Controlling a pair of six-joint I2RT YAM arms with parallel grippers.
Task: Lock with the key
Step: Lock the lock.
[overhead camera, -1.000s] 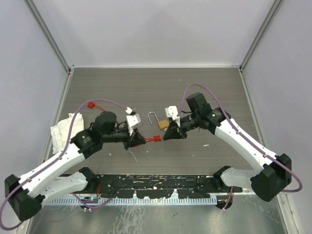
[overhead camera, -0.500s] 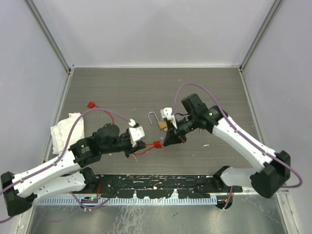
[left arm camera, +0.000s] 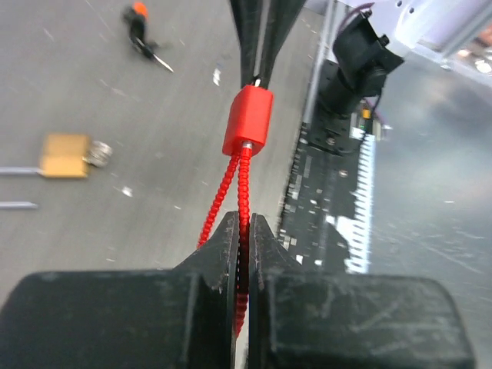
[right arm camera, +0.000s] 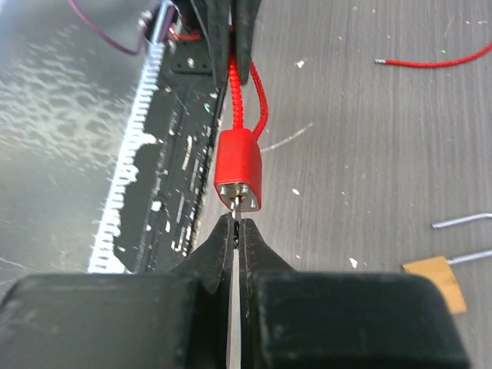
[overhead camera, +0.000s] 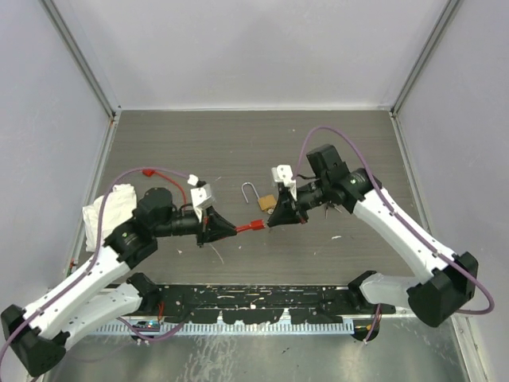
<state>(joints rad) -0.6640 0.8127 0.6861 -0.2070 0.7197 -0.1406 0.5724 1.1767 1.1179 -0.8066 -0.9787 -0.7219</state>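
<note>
Cable lock [overhead camera: 253, 227] between left gripper [overhead camera: 232, 228] and right gripper [overhead camera: 273, 223]; padlock [overhead camera: 266, 202] just behind it; cloth [overhead camera: 111, 208] far left.

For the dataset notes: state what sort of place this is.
Probably a lab robot test cell: a dark table boxed in by pale walls, two arms bolted at its near edge, and practice props: a brass padlock, a red cable lock in the left gripper, the key in the right gripper.

Left tool [overhead camera: 227, 228] and right tool [overhead camera: 274, 221] have lifted the red lock [overhead camera: 256, 226] a little.
</note>
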